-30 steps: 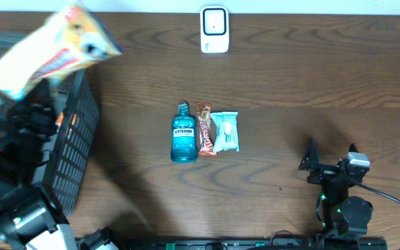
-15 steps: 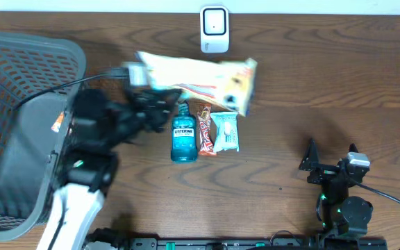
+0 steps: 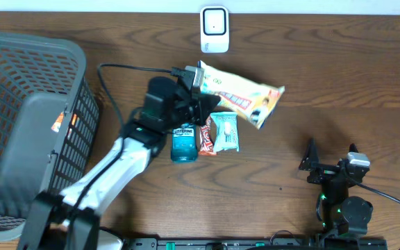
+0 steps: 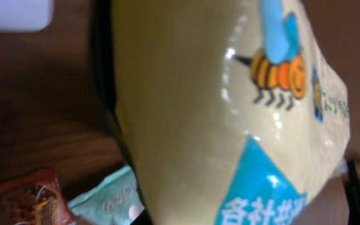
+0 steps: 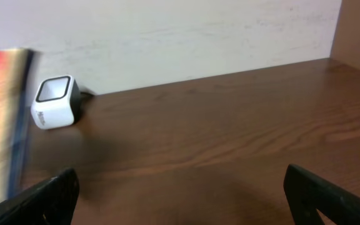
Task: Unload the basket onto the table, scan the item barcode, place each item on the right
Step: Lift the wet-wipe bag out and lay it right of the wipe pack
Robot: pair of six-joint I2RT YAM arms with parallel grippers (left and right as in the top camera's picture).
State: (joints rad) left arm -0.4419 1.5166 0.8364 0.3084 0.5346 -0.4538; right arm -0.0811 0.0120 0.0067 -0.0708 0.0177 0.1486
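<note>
Grey mesh basket (image 3: 19,125) at left edge of overhead frame, on the desk (image 3: 339,83); a grey sloped surface fills its inside, with a small orange-and-white patch against the right wall; what that patch is, I cannot tell.

Snack bag (image 3: 242,96), yellow with red band, held off the desk just above frame centre, slanting down to the right; left hand (image 3: 194,87) closed on its left end; left-wrist view filled by the bag (image 4: 230,112), bee drawing and blue triangle legible.

White scanner (image 3: 214,29) at top centre, upright, apart from the bag; also seen at left in the right-wrist view (image 5: 56,103).

Below the bag, three items side by side at centre: blue mouthwash bottle (image 3: 182,135), red-brown wrapper (image 3: 205,130), teal packet (image 3: 226,132); left arm partly covers the bottle's top; bag's lower edge overlaps the packet's upper corner in view.

Right hand (image 3: 332,170) at lower right, fingers spread wide, holding nothing, well apart from the items.
</note>
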